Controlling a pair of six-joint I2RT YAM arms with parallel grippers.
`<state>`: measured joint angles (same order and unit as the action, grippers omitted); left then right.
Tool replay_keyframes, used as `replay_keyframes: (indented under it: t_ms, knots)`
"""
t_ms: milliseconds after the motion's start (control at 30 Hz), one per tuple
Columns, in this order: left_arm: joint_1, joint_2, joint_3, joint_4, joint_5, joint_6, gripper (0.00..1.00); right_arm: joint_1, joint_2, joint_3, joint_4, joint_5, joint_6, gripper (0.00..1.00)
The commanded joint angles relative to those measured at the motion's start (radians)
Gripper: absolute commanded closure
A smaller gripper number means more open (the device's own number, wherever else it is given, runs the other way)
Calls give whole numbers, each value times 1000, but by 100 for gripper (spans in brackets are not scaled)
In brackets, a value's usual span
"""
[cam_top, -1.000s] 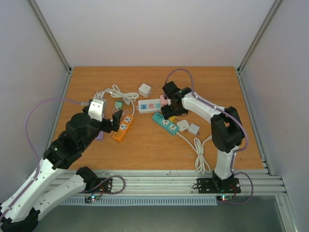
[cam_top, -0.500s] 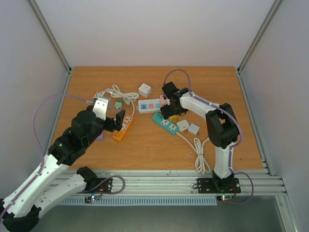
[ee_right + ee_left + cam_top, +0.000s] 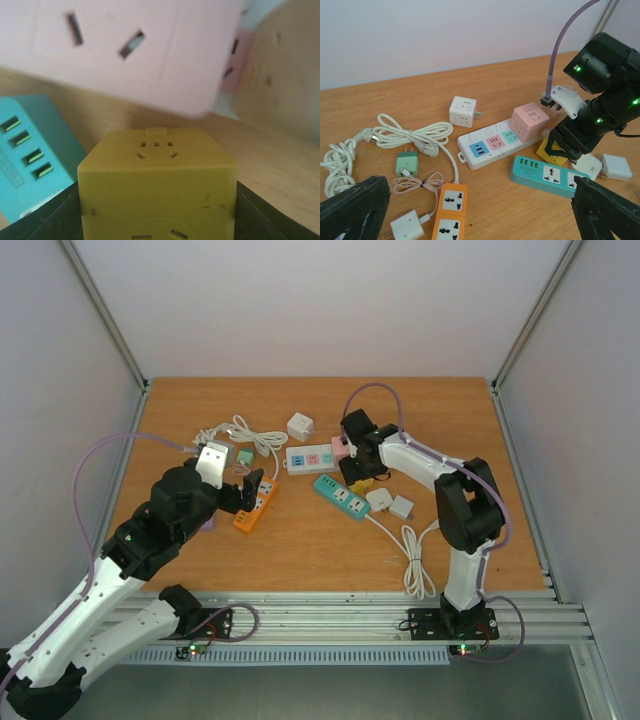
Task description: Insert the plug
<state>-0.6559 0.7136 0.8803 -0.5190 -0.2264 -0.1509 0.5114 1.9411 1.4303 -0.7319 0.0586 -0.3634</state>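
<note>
My right gripper [image 3: 356, 476] is shut on a yellow cube plug [image 3: 157, 180], held low over the table beside the teal power strip [image 3: 342, 497]. The cube also shows in the left wrist view [image 3: 551, 153]. Just beyond it a pink cube [image 3: 125, 45] sits plugged into the right end of the white power strip [image 3: 310, 457]. My left gripper [image 3: 250, 490] is open and empty above the orange power strip [image 3: 451, 210]; its fingers [image 3: 355, 205] frame the bottom corners of the left wrist view.
A white cube adapter [image 3: 299, 426] lies at the back. A green charger [image 3: 407, 164] and coiled white cords [image 3: 395, 137] lie at the left. Two white chargers [image 3: 392, 503] and a looped white cable [image 3: 415, 560] lie right of the teal strip.
My left arm has moved slightly forward and to the right over the orange strip. My right gripper has closed on the yellow cube.
</note>
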Motion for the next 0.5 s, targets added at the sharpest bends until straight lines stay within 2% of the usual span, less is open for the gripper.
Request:
replay_keyframes:
  t_ms: [0,267,467]
  knots:
    - [3,-7,9,43,62,-48,1,0,-161,-49,51,-24,56,42]
    - [3,-21,7,61,219,-160,1,1,-434,-130,125,-160,199,42]
    - [4,-13,-30,173,317,-259,1,1,-623,-188,165,-308,316,42]
